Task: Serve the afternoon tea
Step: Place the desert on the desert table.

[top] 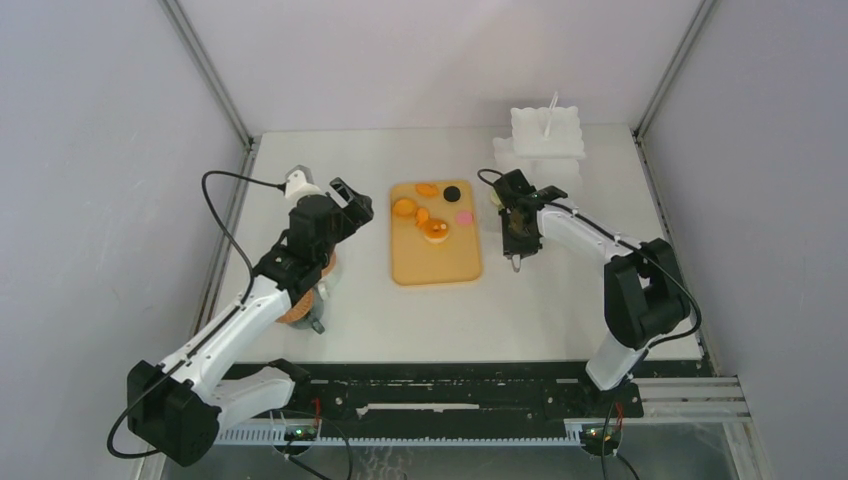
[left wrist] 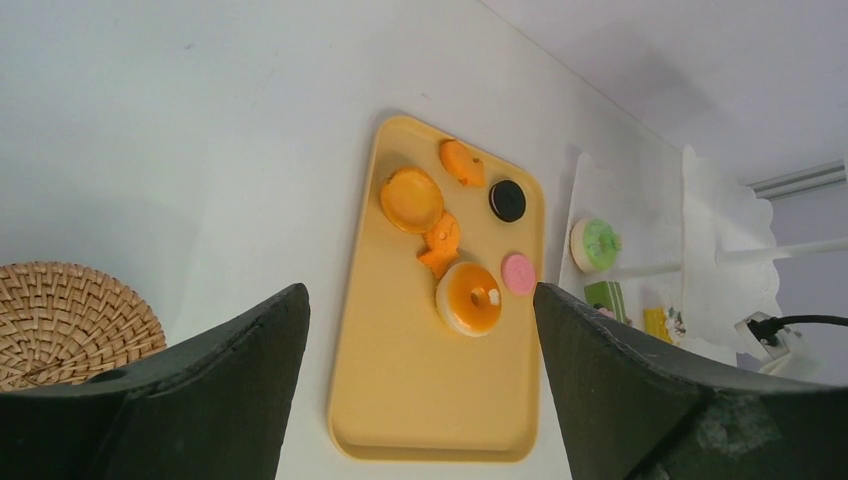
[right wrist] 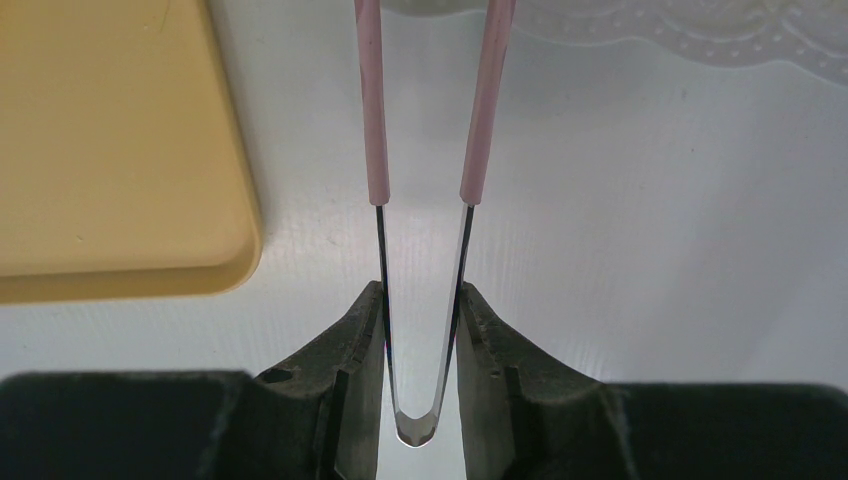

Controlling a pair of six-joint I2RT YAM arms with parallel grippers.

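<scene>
Closest to the lens, the right claw (right wrist: 421, 300) is clamped on the springy bend of the thin pink tongs (right wrist: 369, 110). Their two arms run toward the far side, spread apart with nothing between them as far as the view reaches; the tips are out of frame. This claw hovers over the white desk (top: 560, 300), just right of the flat tan rectangular board (left wrist: 400, 400) and near the white lace-edged tiered stand (top: 545, 135) at the far right.

On the board's far half lie the round orange tart (left wrist: 411, 197), the smaller orange piece (left wrist: 461, 162), the black round (left wrist: 507, 200), the pink round (left wrist: 518, 273) and the orange-glazed ring (left wrist: 470, 297). The green donut (left wrist: 596, 243) sits on the stand. The left claw (left wrist: 418, 300) hangs left of the board, its jaws wide apart and empty, near the round woven coaster (left wrist: 70, 320).

The step in hand looks like fetching a further pastry with the tongs, likely from the board. To do it well:
- Straddle the pastry with both arms before squeezing.
- Close gently, since a grip so near the bend moves the tips a lot.
- Lift straight up, clear of the board's rim.
- Set the pastry on the stand, apart from its neighbours.
</scene>
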